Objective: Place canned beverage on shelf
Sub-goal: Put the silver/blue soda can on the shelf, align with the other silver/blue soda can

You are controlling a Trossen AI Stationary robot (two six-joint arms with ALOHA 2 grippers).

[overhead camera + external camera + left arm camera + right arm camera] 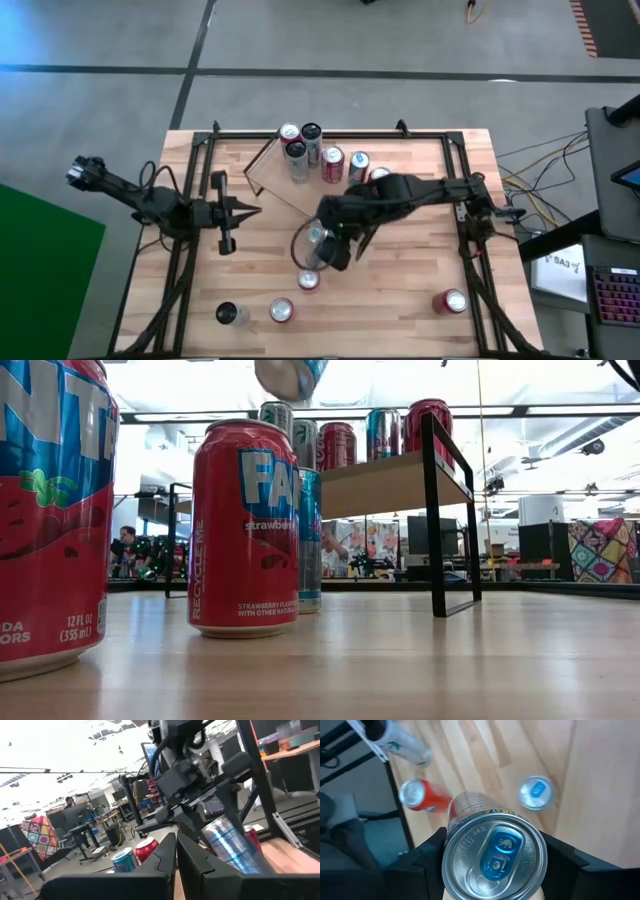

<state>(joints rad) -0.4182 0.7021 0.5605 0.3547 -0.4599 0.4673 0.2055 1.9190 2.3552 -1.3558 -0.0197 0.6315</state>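
**Can in hand, shelf yet to reach**

The right gripper (322,247) has a silver-and-blue can (492,855) clamped between its fingers, which stand partly apart at the can's width. In the right wrist view the can's top with its blue tab fills the space between the two dark fingers, and the table lies well below it; in the low view the can's base (288,377) hangs high above the standing cans. So the pick looks done and the carry is the step in hand.

The shelf (372,165) stands at the table's far edge, close to the right gripper, with five cans already along it. The next move calls for handing the can over to the left gripper, keeping it above plank height, and finding a free spot on the plank clear of the cans already there before lowering and releasing.

The left gripper (252,211) waits at the table's left side, its fingers closed on nothing.

Other cans stand on the table near the front edge.
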